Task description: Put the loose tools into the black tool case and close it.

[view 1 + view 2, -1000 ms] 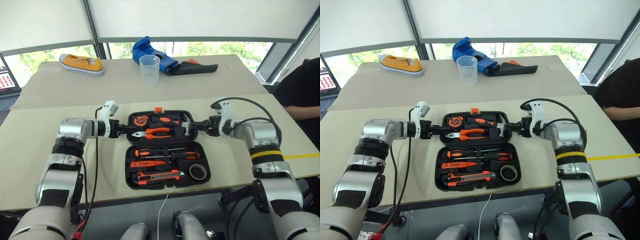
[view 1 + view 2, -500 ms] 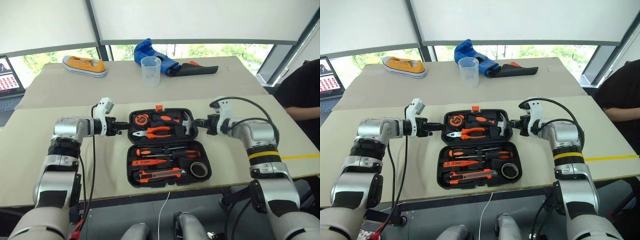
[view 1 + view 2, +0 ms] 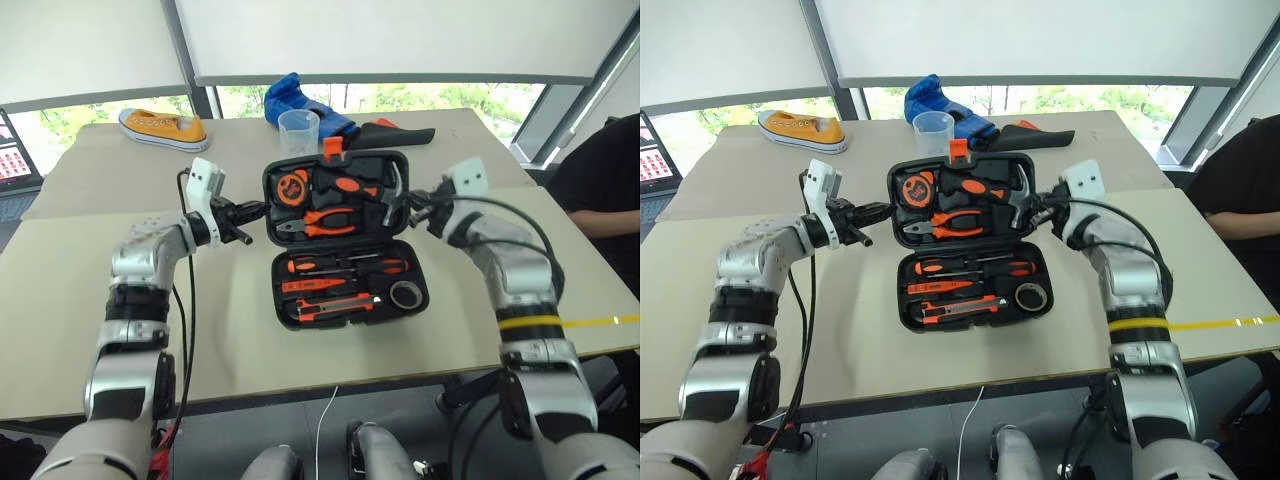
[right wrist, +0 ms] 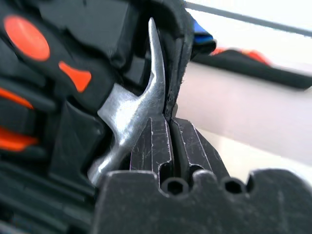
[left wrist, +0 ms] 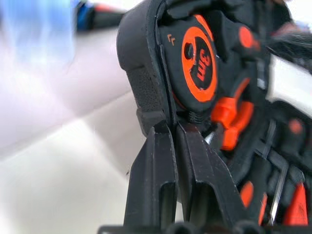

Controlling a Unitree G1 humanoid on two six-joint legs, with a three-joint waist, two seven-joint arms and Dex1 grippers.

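Note:
The black tool case point(image 3: 283, 318) lies open on the near table. Its far half, the lid point(image 3: 268, 180) with the orange latch point(image 3: 332, 147), is tilted up off the table. My left gripper point(image 3: 255, 210) is shut on the lid's left rim point(image 5: 146, 92), and my right gripper point(image 3: 408, 207) is shut on its right rim beside the hammer head point(image 4: 131, 107). The near half holds two long screwdrivers point(image 3: 345, 268), the slim tester point(image 3: 320, 285), the utility knife point(image 3: 335, 307) and the tape ring point(image 3: 404, 294). The lid holds a tape measure point(image 5: 197, 63), pliers point(image 3: 325, 222) and the hammer.
On the far table stand a yellow shoe point(image 3: 163, 128) and a clear plastic cup point(image 3: 298, 131), with a blue glove point(image 3: 290, 95) on a black cloth point(image 3: 395, 133). A person in black point(image 3: 600, 170) sits at the right. A laptop screen point(image 3: 15, 150) is at the far left.
Both grippers have shut on the lid's side rims and risen. The lid, flat on the table before, now tilts up toward the near half.

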